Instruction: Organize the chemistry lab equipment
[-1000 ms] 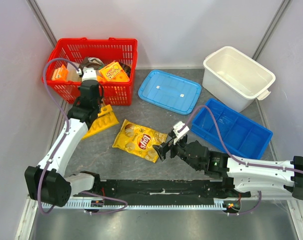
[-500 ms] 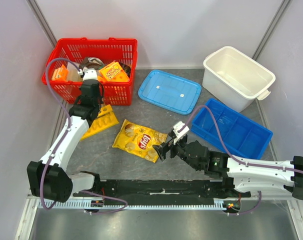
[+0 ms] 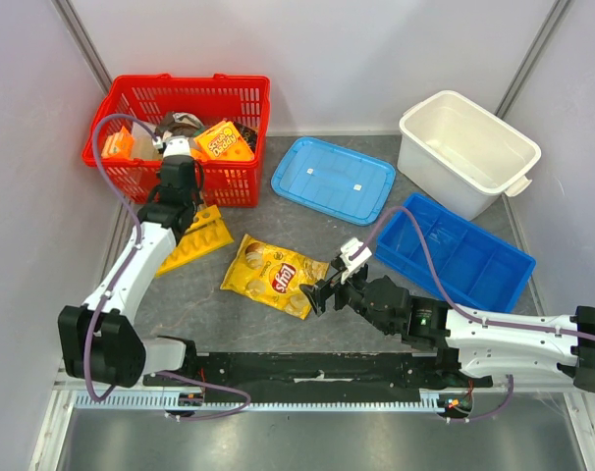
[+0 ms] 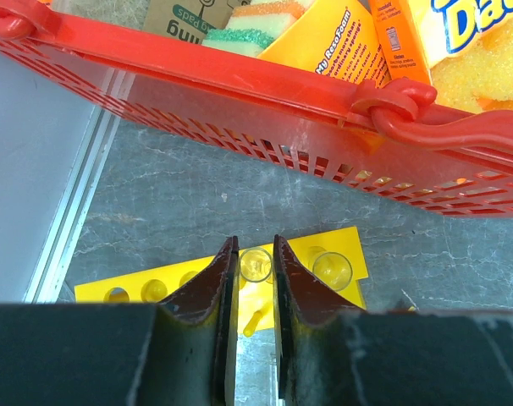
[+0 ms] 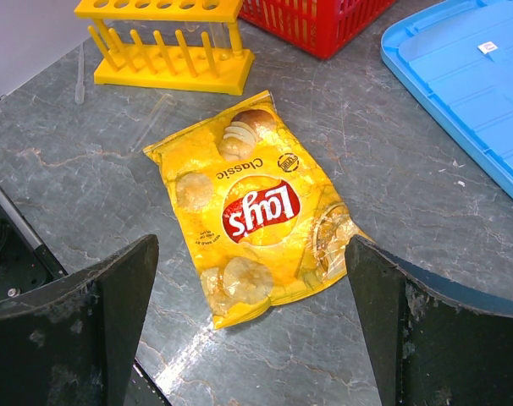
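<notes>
one clear test tube (image 4: pixel 256 265) sits pinched in the left gripper (image 4: pixel 255 245) over the yellow rack (image 4: pixel 351 245); right gripper (image 5: pixel 252 245) gapes wide above the chip bag (image 5: pixel 256 211)

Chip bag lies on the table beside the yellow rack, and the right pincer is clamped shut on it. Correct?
Not clamped. The right wrist view shows the right pincer wide open, holding nothing, with the chip bag loose ahead of it. The bag does lie on the table beside the yellow rack.
</notes>
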